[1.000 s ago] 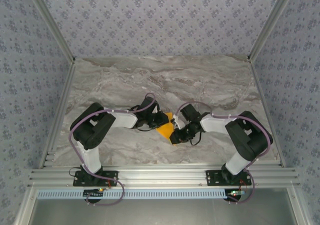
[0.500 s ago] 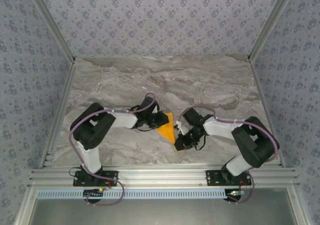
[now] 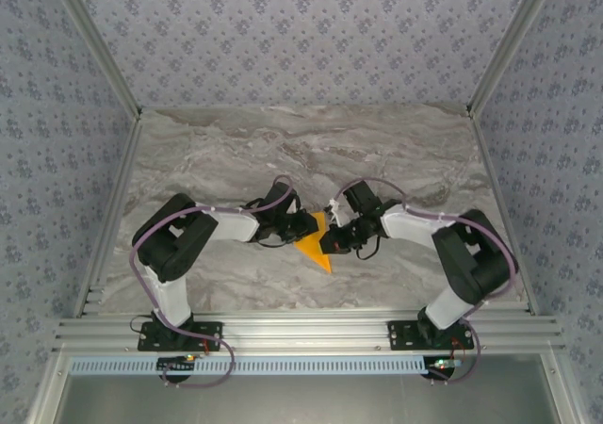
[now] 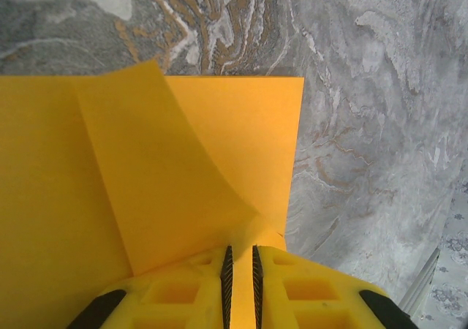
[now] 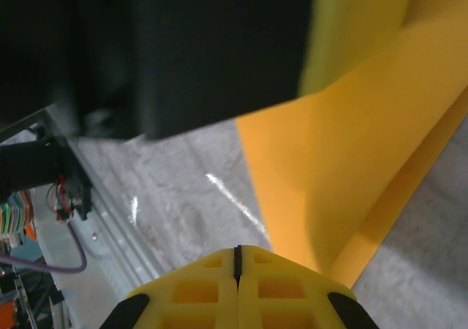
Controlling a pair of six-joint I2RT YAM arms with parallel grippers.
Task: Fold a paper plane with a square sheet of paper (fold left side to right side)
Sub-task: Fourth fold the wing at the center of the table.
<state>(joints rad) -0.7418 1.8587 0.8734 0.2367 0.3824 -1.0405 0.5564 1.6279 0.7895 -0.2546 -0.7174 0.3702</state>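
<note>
The square sheet of paper [image 3: 316,248] is bright orange and lies mid-table as a creased, pointed shape, its tip toward the near edge. A finished paper plane is out of view. My left gripper [image 3: 307,226] is shut on the sheet's far edge. In the left wrist view the paper [image 4: 219,146] runs between the nearly closed jaws of the left gripper [image 4: 240,250], and one flap curls upward. My right gripper [image 3: 330,240] sits at the sheet's right edge. Its jaws [image 5: 236,250] are shut with nothing between them, and the paper [image 5: 344,153] lies just to their right.
The grey marble tabletop [image 3: 311,151] stretches behind and to both sides of the arms. Aluminium rails [image 3: 301,330] run along the near edge, and a rail [image 5: 110,227] with cables shows in the right wrist view. The left arm's dark body [image 5: 205,44] sits close beside the right gripper.
The right gripper closed empty. It dipped toward the sheet's near tip, then came back up to its right edge. The paper now lies flatter. The left gripper kept its hold and place.
</note>
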